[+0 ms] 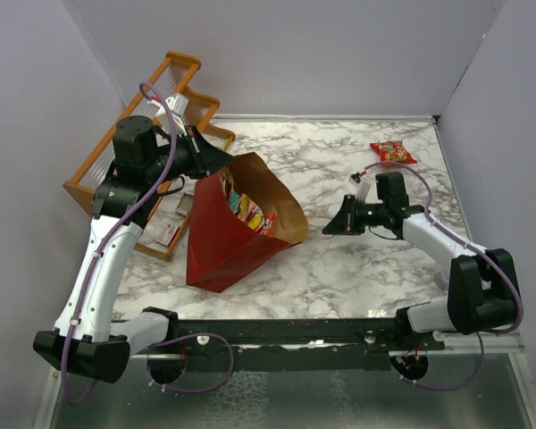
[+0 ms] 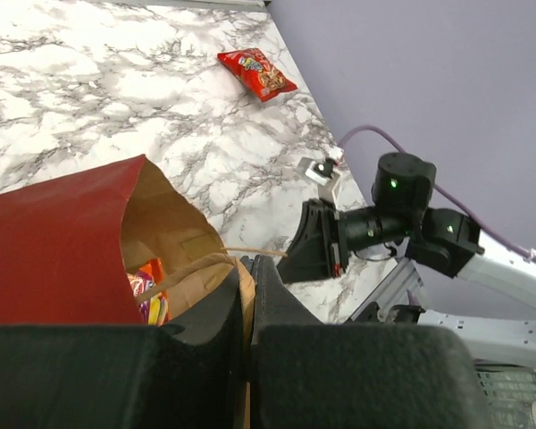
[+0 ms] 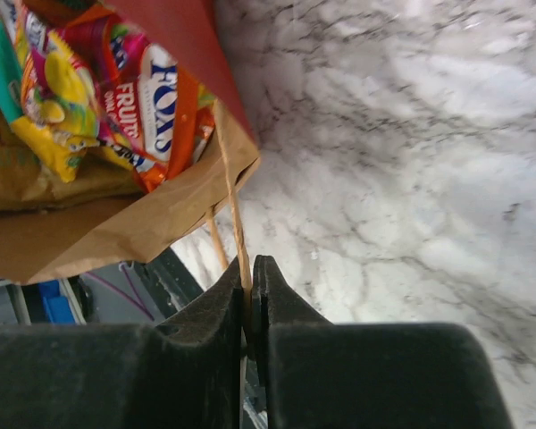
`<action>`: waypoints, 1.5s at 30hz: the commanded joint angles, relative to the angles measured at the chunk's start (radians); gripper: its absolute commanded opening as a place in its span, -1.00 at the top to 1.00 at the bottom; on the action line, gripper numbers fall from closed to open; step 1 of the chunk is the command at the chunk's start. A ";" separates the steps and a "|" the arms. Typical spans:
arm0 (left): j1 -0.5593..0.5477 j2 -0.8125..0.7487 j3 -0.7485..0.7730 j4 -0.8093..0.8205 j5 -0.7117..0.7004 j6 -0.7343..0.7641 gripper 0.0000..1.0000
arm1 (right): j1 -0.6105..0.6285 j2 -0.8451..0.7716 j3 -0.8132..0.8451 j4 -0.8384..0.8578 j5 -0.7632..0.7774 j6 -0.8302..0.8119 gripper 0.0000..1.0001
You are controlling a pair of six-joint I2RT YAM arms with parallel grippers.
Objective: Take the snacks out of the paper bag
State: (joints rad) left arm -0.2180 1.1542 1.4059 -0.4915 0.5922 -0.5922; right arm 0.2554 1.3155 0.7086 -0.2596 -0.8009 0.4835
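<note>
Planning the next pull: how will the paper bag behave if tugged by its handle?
Probably floppy: the paper bag sags, creased at its mouth. It may slide on the smooth table. The thin twine handle could tear.

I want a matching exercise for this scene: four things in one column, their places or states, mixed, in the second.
1 left tool
2 right tool
3 red packet
4 wooden rack

a alone on the table, far right corner
b shut on the right twine handle
c at the far left edge
d shut on the paper bag's left handle

Pairs: 1-d, 2-b, 3-a, 4-c
</note>
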 commanded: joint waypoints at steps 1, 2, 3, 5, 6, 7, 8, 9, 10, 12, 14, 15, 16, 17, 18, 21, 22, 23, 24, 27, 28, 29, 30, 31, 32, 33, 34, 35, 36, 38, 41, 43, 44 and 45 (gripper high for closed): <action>-0.002 0.055 0.090 0.043 0.020 0.013 1.00 | 0.081 -0.153 -0.093 0.131 0.015 0.188 0.93; -0.003 0.070 0.100 0.046 0.042 0.018 1.00 | 0.102 -0.187 -0.124 0.170 0.027 0.229 0.97; -0.003 0.081 0.115 0.045 0.055 0.025 1.00 | 0.123 -0.215 -0.149 0.207 0.048 0.266 0.98; -0.002 0.097 0.128 0.046 0.068 0.036 1.00 | 0.172 -0.255 -0.190 0.247 0.080 0.315 0.98; -0.002 0.100 0.128 0.051 0.075 0.039 1.00 | 0.197 -0.266 -0.204 0.259 0.095 0.335 0.98; -0.002 0.104 0.128 0.057 0.082 0.045 1.00 | 0.225 -0.274 -0.217 0.268 0.113 0.351 0.97; -0.002 0.108 0.129 0.059 0.090 0.048 1.00 | 0.255 -0.276 -0.223 0.279 0.124 0.365 0.98; -0.002 0.112 0.132 0.057 0.100 0.053 1.00 | 0.285 -0.274 -0.230 0.293 0.136 0.376 0.98; -0.002 0.114 0.134 0.049 0.107 0.061 1.00 | 0.325 -0.269 -0.236 0.310 0.149 0.387 0.98; -0.002 0.104 0.125 0.028 0.119 0.086 1.00 | 0.423 -0.242 -0.227 0.329 0.180 0.392 0.96; -0.002 0.074 0.100 0.009 0.108 0.107 1.00 | 0.514 -0.217 -0.208 0.327 0.234 0.387 0.94; -0.003 0.048 0.079 0.010 0.103 0.106 1.00 | 0.550 -0.207 -0.202 0.324 0.258 0.383 0.93; -0.002 0.031 0.058 0.018 0.105 0.095 1.00 | 0.580 -0.199 -0.197 0.325 0.276 0.379 0.92; -0.002 0.012 0.034 0.033 0.113 0.078 1.00 | 0.602 -0.194 -0.194 0.329 0.287 0.372 0.91; -0.003 -0.003 0.014 0.055 0.129 0.059 1.00 | 0.622 -0.189 -0.195 0.334 0.299 0.371 0.91; -0.001 -0.038 -0.036 0.088 0.149 0.013 1.00 | 0.645 -0.182 -0.211 0.356 0.308 0.369 0.90; -0.002 -0.046 -0.043 0.085 0.144 0.010 1.00 | 0.645 -0.186 -0.214 0.340 0.321 0.363 0.89; -0.003 -0.051 -0.045 0.073 0.137 0.013 1.00 | 0.645 -0.194 -0.209 0.306 0.348 0.348 0.87; -0.002 -0.056 -0.046 0.058 0.129 0.019 1.00 | 0.645 -0.205 -0.201 0.256 0.383 0.331 0.85; -0.002 -0.071 -0.047 0.029 0.122 0.032 1.00 | 0.645 -0.257 -0.156 0.071 0.550 0.282 0.72; -0.002 -0.078 -0.047 0.025 0.123 0.032 1.00 | 0.645 -0.277 -0.139 0.016 0.609 0.258 0.63; -0.002 -0.085 -0.047 0.024 0.122 0.032 1.00 | 0.645 -0.294 -0.119 -0.045 0.668 0.237 0.53; -0.002 -0.091 -0.047 0.022 0.122 0.032 1.00 | 0.645 -0.313 -0.098 -0.097 0.723 0.215 0.41; -0.002 -0.096 -0.047 0.020 0.120 0.031 1.00 | 0.644 -0.327 -0.076 -0.143 0.777 0.195 0.29; -0.001 -0.101 -0.073 0.020 0.119 0.030 1.00 | 0.644 -0.341 -0.052 -0.185 0.831 0.176 0.18; -0.003 -0.105 -0.082 0.024 0.119 0.027 1.00 | 0.644 -0.353 -0.028 -0.223 0.878 0.162 0.08; -0.003 -0.108 -0.091 0.026 0.119 0.024 1.00 | 0.644 -0.360 -0.005 -0.258 0.930 0.150 -0.04; -0.002 -0.110 -0.101 0.028 0.118 0.021 1.00 | 0.644 -0.366 0.019 -0.280 0.968 0.130 -0.14; -0.003 -0.111 -0.109 0.030 0.118 0.016 1.00 | 0.644 -0.367 0.041 -0.291 0.992 0.100 -0.23; -0.003 -0.115 -0.124 0.041 0.121 0.006 1.00 | 0.644 -0.359 0.093 -0.304 1.043 0.049 -0.37; -0.003 -0.122 -0.136 0.056 0.120 -0.010 1.00 | 0.644 -0.323 0.171 -0.253 0.956 -0.086 -0.41; -0.002 -0.126 -0.134 0.062 0.116 -0.016 1.00 | 0.645 -0.319 0.195 -0.147 0.761 -0.195 -0.43; -0.002 -0.127 -0.132 0.062 0.115 -0.018 1.00 | 0.645 -0.319 0.190 -0.075 0.665 -0.221 -0.43; -0.002 -0.128 -0.131 0.062 0.115 -0.019 1.00 | 0.645 -0.312 0.181 -0.006 0.580 -0.240 -0.43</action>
State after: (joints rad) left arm -0.2184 1.0534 1.2675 -0.4774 0.6956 -0.5926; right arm 0.8955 0.9905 0.8658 -0.4740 0.0696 0.4526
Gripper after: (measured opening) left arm 0.013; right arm 0.712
